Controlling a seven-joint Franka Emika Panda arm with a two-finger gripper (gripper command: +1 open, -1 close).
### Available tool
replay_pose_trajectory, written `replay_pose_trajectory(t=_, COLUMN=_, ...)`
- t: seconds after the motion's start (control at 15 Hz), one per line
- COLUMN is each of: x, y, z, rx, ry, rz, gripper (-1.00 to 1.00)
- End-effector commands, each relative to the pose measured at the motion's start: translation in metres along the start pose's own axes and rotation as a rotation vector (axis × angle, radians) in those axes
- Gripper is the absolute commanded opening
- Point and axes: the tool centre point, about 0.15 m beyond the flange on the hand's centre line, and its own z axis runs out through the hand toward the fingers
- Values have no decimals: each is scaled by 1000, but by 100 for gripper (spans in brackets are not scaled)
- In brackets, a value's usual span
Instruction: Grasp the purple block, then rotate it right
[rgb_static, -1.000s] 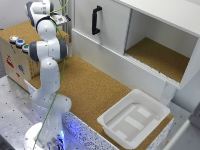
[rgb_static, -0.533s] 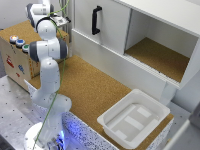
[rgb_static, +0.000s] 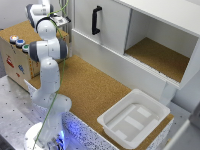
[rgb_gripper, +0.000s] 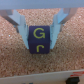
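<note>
In the wrist view the purple block, with yellow letters on its face, sits on the cork surface. My gripper is shut on it, and one blue finger presses on each side. In the exterior view the gripper is at the far left by the cabinet, mostly hidden behind the arm. The block itself does not show in that view.
A white cabinet with a black handle and an open compartment lines the back. A white tray lies at the near right of the cork table. A wooden box with coloured buttons stands at the exterior view's left.
</note>
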Motion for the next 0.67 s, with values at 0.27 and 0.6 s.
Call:
replay_pose_trajectory(t=0.27, x=3, y=-17, z=-50, rx=-49, ry=13, rz=137, gripper=-100)
replay_pose_trajectory(t=0.6, x=-2, y=-23, z=-61, rx=58, ry=4, rz=400, gripper=-100)
